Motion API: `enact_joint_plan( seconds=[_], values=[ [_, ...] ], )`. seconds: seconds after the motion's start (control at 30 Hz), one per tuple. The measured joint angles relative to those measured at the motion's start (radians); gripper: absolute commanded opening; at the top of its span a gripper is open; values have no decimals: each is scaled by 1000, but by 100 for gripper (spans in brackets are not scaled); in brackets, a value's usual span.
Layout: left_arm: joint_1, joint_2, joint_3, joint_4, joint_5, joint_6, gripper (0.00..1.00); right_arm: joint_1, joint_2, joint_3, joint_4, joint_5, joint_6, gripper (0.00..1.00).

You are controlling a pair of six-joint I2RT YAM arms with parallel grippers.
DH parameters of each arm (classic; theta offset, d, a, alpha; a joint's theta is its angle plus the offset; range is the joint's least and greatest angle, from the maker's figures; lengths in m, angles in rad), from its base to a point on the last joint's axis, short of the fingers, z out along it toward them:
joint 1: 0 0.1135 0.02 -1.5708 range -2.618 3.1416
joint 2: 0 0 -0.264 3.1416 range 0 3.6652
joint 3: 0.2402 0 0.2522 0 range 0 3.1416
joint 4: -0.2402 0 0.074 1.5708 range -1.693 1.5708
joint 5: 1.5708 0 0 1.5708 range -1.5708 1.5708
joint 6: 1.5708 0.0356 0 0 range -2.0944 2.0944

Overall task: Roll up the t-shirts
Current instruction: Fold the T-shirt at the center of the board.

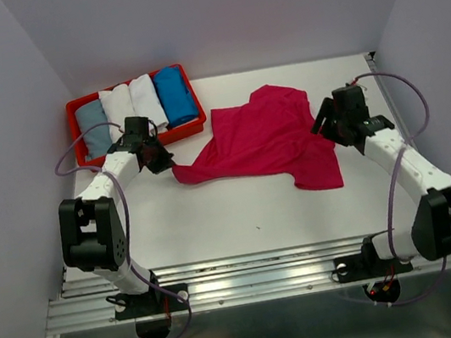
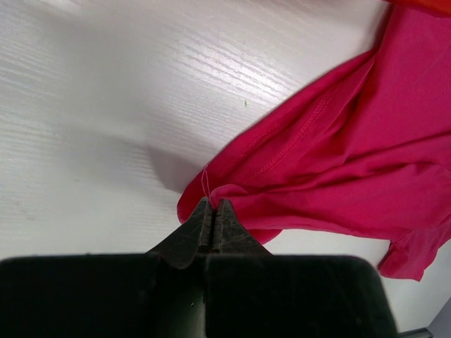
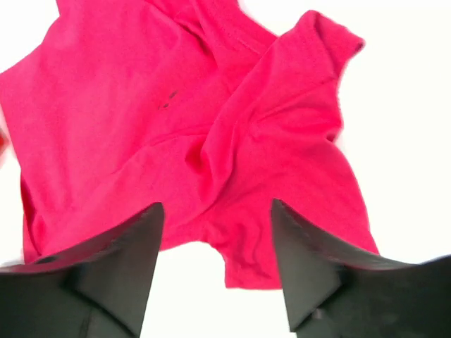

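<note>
White table [image 1: 217,222], shirt work in the far half. Red tray [image 1: 71,114] at far left holds four rolled tees [image 1: 147,101] side by side: grey-blue, two white, bright blue; judged done. Magenta t-shirt [image 1: 268,138] lies unrolled and crumpled on the table just right of the tray, long axis running left-right with a slight slant, its left end drawn to a point toward the near left, its widest part and a hanging flap toward the near right. Right gripper [image 1: 327,121] is at the shirt's right edge, jaws spread wide with nothing between them; in the right wrist view the cloth lies under and ahead of the open fingers [image 3: 144,239], which look clear of it. Left gripper [image 1: 157,156] is at the opposite end, jaws pressed together and pinching the shirt's pointed left corner [image 2: 211,196], which in the left wrist view is lifted a little off the table. Hem or sleeve corner, can't tell, too bunched. Key relation: shirt spans between the two arms, left one has its end, right one sits nearest the free right side, so a flattening pull would probably need the right to regrasp there.
</note>
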Motion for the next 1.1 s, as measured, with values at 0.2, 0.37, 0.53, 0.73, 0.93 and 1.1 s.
enact_joint_plan(
  seconds=[0.2,0.37,0.53,0.73,0.93,1.1],
  values=[
    [0,0,-9,2,3,6,0,-6,-215,-226,-52,19,80,79],
    [0,0,-21,-1,3,8,0,-54,-245,-376,-103,1,153,80],
    [0,0,-22,-1,3,9,0,-92,-247,-426,-97,-6,175,77],
    [0,0,-31,1,3,9,0,-159,-224,-479,-39,-31,172,68],
    [0,0,-33,1,3,9,0,-165,-170,-490,40,-76,163,64],
    [0,-1,-33,1,3,9,0,-166,-126,-489,164,-154,163,62]
  ],
)
